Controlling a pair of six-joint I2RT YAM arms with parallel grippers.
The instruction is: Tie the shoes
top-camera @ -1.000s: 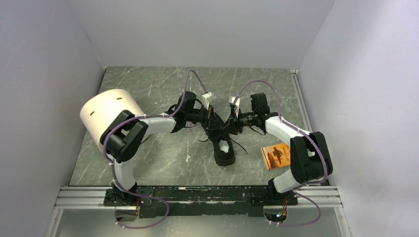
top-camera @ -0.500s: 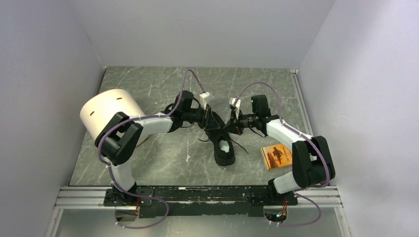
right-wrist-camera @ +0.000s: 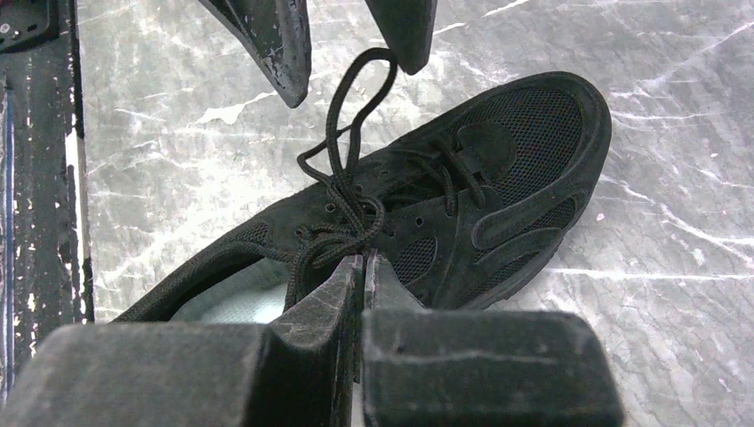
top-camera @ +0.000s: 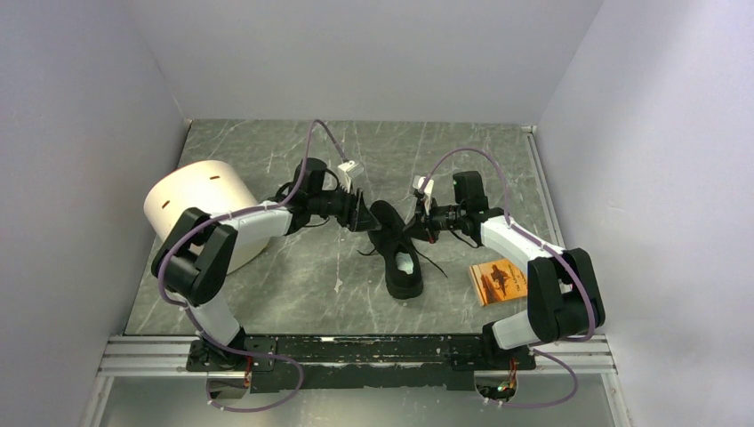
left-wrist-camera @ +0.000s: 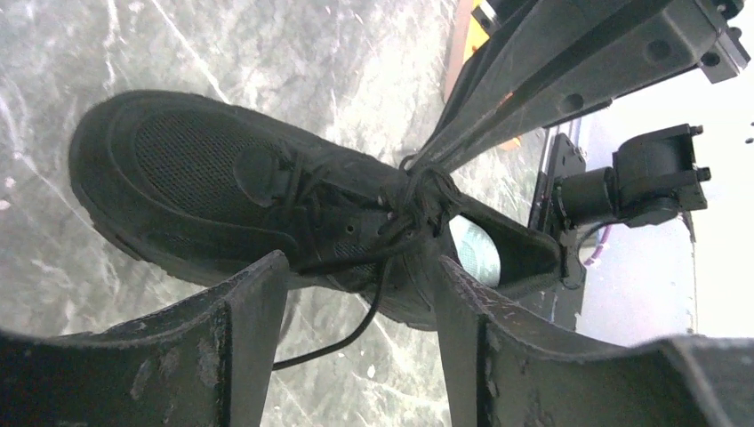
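Sneaker (top-camera: 397,249) (pale insole (right-wrist-camera: 240,298) inside), right gripper (right-wrist-camera: 363,262) pinching lace (right-wrist-camera: 342,151) — left gripper (left-wrist-camera: 356,267) spread

Grey-green marbled table (top-camera: 267,285) carries black sneaker (top-camera: 392,233) at centre (toe toward far wall), white cylinder (top-camera: 200,209) at left edge, orange booklet (top-camera: 498,280) to sneaker's right.

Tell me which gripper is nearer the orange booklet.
Right. The right gripper, shut on the laces, sits on the sneaker's side toward the orange booklet; the left gripper, open, is across the sneaker, farther off.
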